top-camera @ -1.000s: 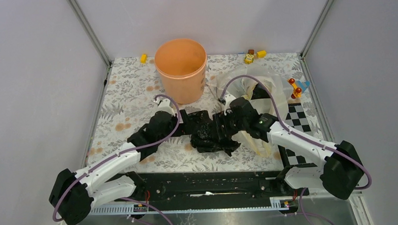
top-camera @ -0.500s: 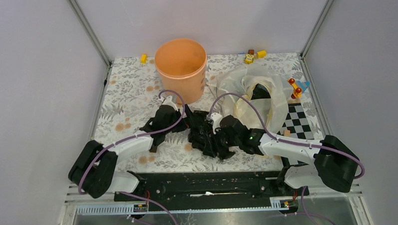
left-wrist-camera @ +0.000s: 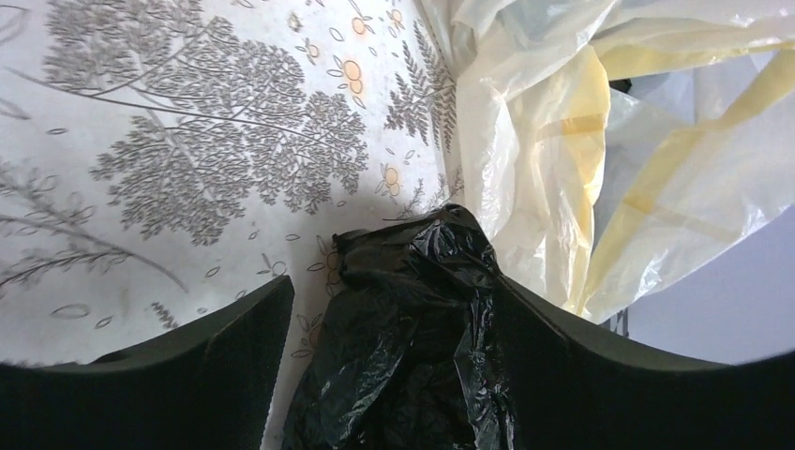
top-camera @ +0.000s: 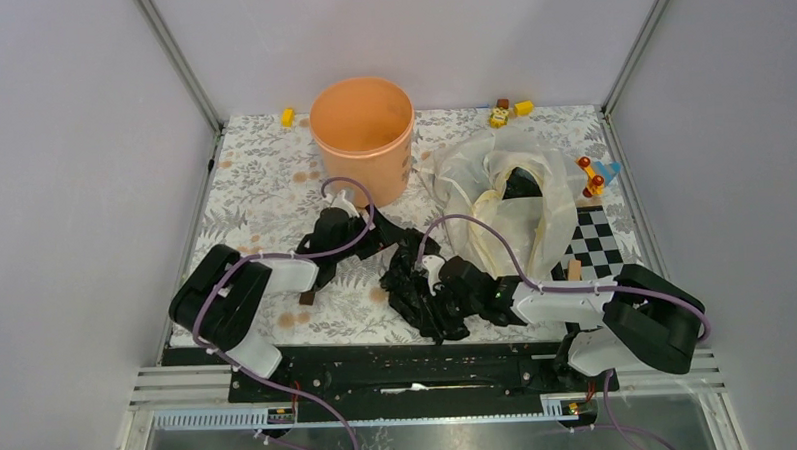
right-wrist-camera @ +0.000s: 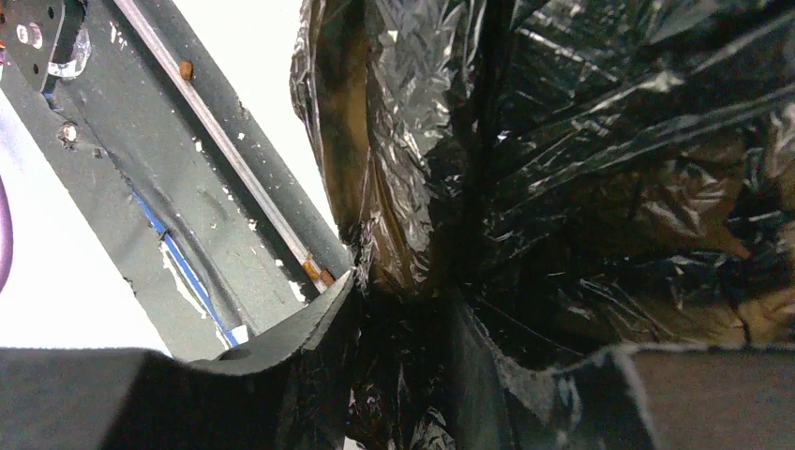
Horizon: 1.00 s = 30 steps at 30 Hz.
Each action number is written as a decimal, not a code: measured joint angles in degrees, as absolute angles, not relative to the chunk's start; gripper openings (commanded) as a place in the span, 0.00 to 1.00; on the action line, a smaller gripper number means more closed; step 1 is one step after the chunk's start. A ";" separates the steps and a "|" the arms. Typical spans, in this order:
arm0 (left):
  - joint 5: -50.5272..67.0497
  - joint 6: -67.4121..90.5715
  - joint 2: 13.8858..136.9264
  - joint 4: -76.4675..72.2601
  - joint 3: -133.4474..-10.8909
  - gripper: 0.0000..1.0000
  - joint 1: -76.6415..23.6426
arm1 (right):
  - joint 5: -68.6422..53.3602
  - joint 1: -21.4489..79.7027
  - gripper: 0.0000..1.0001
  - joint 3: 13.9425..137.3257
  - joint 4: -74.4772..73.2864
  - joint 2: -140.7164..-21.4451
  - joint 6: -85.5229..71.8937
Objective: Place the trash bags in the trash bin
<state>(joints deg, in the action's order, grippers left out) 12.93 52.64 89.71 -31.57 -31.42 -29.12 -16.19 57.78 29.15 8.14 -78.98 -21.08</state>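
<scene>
Peach-orange trash bin [top-camera: 362,138] stood upright, open-topped, at the back. Black trash bag [top-camera: 413,276] was bunched up nr front-centre. Translucent yellowish trash bag [top-camera: 494,197] lay heaped right of bin.

Both arms are folded low near the front edge of the table [top-camera: 258,190], elbows out. The left gripper [top-camera: 383,242] points right, its fingers [left-wrist-camera: 234,347] still wide open but closing around the black bag [left-wrist-camera: 412,309]. The right gripper [top-camera: 429,289] reaches left, clamped on the same bag
</scene>
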 measured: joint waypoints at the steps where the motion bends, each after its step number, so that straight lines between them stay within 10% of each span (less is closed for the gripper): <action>1: 13.80 53.04 90.61 -32.80 -31.48 0.79 -29.12 | -16.14 57.82 0.42 28.95 8.19 -79.05 -21.12; 6: 19.73 55.68 95.20 -38.92 -32.03 0.63 -29.12 | -16.10 57.93 0.36 28.95 8.69 -79.02 -20.99; 11: 22.79 56.93 95.15 -42.02 -32.12 0.02 -29.12 | -16.03 57.98 0.36 29.12 8.47 -79.02 -20.40; 30: 25.76 40.49 65.32 -14.66 -34.94 0.00 -26.44 | 9.13 58.13 0.93 30.13 -3.73 -52.23 -18.59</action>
<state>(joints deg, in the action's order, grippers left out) 25.76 40.49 65.32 -14.66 -34.94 -26.44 9.13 58.13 30.13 -3.73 -52.23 -18.59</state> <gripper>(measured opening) 0.002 0.876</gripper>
